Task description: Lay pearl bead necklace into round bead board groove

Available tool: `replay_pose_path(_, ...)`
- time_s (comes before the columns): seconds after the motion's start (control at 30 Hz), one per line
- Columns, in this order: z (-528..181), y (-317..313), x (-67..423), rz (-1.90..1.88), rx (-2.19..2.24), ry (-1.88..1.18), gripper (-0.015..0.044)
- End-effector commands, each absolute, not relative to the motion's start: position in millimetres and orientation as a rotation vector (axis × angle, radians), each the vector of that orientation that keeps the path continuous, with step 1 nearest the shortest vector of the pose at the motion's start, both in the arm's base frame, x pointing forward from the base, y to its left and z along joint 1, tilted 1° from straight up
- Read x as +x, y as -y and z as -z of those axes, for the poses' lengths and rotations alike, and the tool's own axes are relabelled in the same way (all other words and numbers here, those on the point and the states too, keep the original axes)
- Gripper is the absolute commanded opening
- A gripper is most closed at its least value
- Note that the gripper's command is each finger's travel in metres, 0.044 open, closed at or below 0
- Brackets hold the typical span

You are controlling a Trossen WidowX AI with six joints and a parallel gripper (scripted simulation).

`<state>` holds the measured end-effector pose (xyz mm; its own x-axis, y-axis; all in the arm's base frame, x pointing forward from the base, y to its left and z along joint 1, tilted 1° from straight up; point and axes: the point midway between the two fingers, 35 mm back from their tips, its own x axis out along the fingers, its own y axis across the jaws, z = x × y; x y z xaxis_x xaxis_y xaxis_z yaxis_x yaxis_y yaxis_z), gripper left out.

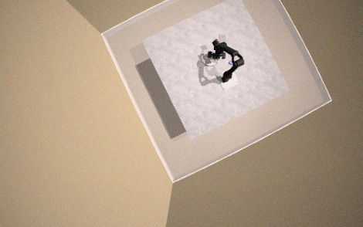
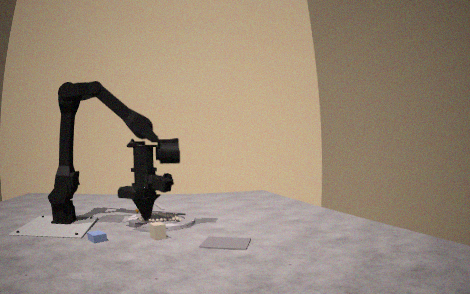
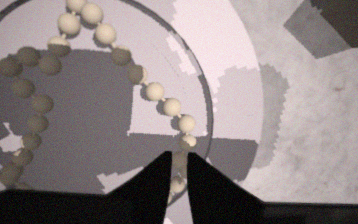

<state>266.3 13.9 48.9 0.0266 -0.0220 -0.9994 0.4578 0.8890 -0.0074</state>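
Wrist view: jaws pinched narrow on a bead of the pearl bead necklace point(image 3: 171, 106), strand looping up and left across the round bead board point(image 3: 235, 60), not in its groove, low over the grey desk point(image 3: 320, 130), cream cube point(image 2: 158, 230) nearby.

One necklace point(image 3: 155, 91), one bead board point(image 3: 226, 75), two blocks point(image 2: 158, 230), one flat plate point(image 2: 225, 243)

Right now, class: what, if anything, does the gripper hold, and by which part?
The gripper is shut on the pearl bead necklace, pinching a bead on the strand's near stretch, beside the bead board's groove.
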Motion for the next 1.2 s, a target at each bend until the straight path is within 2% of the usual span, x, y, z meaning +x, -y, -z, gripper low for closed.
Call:
replay_pose_path(0.0, -49.2, -13.9, 266.3, 0.383, 0.359, -1.507, 0.0)
replay_pose_path(1.17, -46.4, -4.1, 262.5, 0.388, 0.361, -1.511, 0.0)
